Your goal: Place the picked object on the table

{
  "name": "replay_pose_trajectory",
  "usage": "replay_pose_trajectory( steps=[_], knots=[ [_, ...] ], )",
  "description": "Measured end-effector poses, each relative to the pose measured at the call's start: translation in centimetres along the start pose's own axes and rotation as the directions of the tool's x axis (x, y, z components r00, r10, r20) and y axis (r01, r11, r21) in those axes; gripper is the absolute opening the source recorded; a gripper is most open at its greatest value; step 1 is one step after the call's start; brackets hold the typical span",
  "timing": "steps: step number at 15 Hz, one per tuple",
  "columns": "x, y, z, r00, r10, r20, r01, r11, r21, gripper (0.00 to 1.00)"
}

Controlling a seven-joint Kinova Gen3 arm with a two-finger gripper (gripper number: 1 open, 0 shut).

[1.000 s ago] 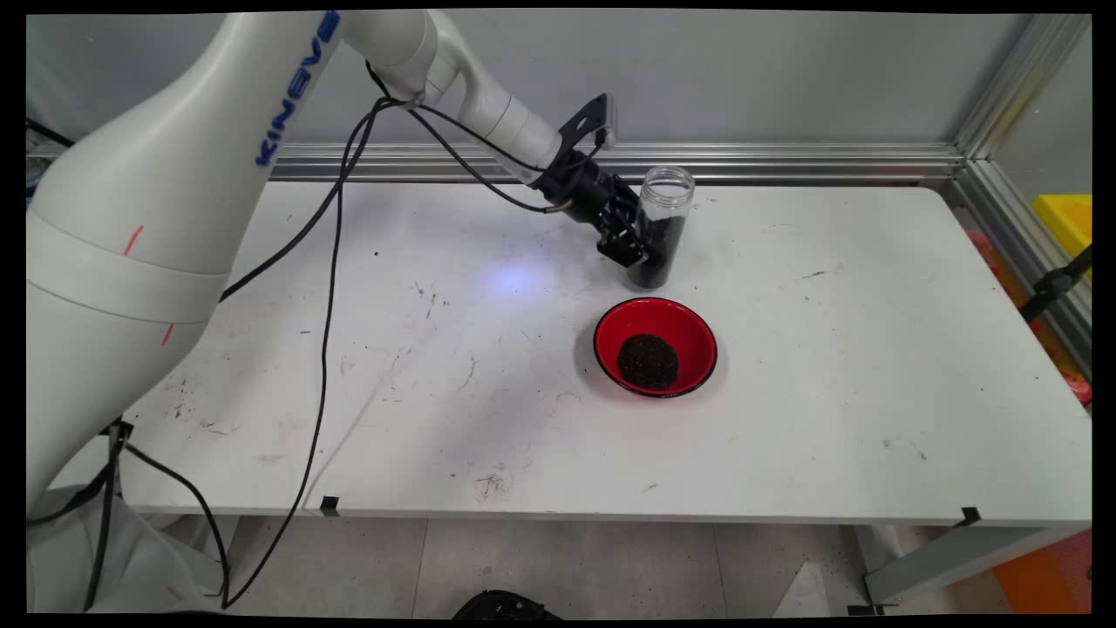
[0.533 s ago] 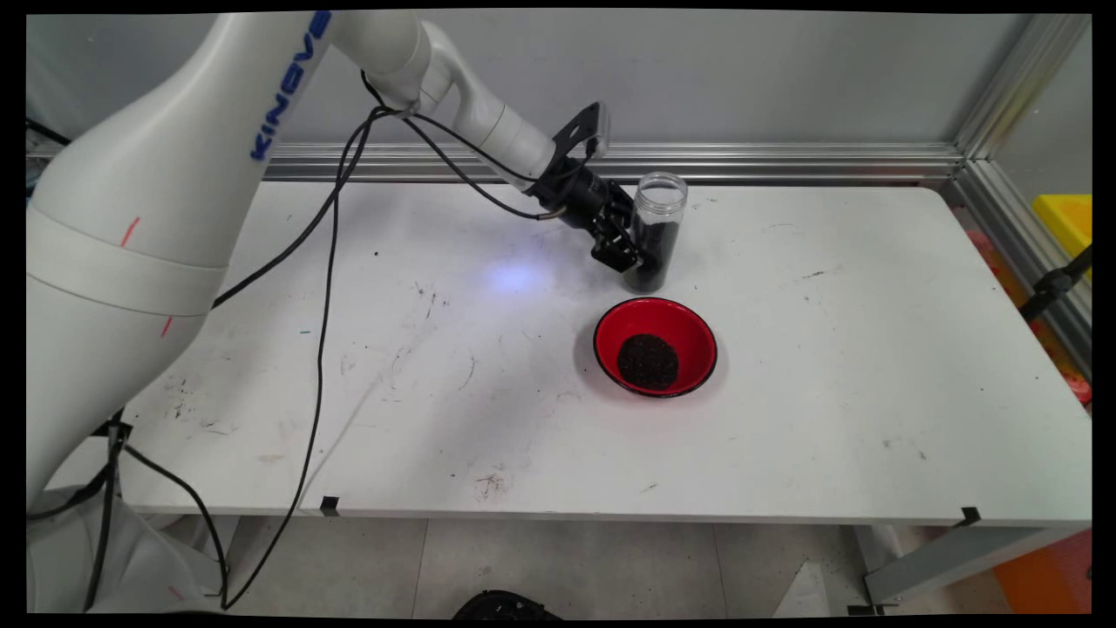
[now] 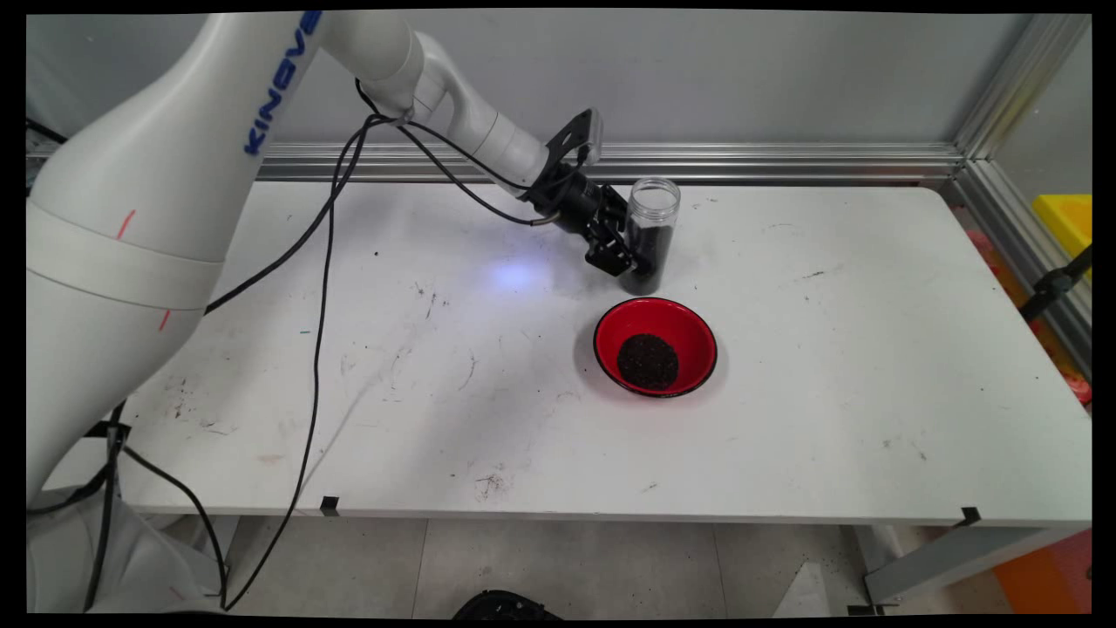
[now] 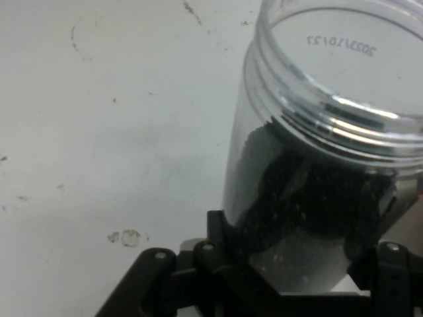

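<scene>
A clear plastic jar (image 3: 649, 234) without a lid, about half full of dark granules, stands upright on the white table (image 3: 872, 349), back of centre. My gripper (image 3: 629, 258) is shut on the jar's lower half, reaching in from the left. In the hand view the jar (image 4: 317, 172) fills the right side, its open threaded mouth at the top, with my gripper (image 4: 291, 264) clamped around its dark lower part. Just in front of the jar sits a red bowl (image 3: 689, 331) with a black rim, holding a mound of the same dark granules (image 3: 647, 361).
Black cables (image 3: 323, 305) hang from the arm down across the table's left half. An aluminium rail (image 3: 785, 161) runs along the table's far edge, and another frames the right side. A yellow bin (image 3: 1068, 218) lies beyond the right edge.
My gripper has carried the jar down and a little to the left. The bowl has not moved.
</scene>
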State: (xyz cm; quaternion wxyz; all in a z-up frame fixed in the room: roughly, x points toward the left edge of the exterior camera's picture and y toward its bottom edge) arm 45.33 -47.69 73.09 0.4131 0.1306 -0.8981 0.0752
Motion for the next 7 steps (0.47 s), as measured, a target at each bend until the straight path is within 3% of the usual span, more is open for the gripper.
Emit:
replay_pose_trajectory(
  steps=[3,4,7],
  knots=[
    [-0.34,0.06,-0.10,1.000,-0.002,-0.004,0.002,1.000,-0.001,0.00],
    [-0.44,0.10,-0.13,1.000,-0.004,-0.005,0.004,1.000,-0.003,1.00],
    [-0.63,0.22,-0.28,1.000,-0.006,-0.009,0.006,1.000,-0.004,1.00]
  ],
)
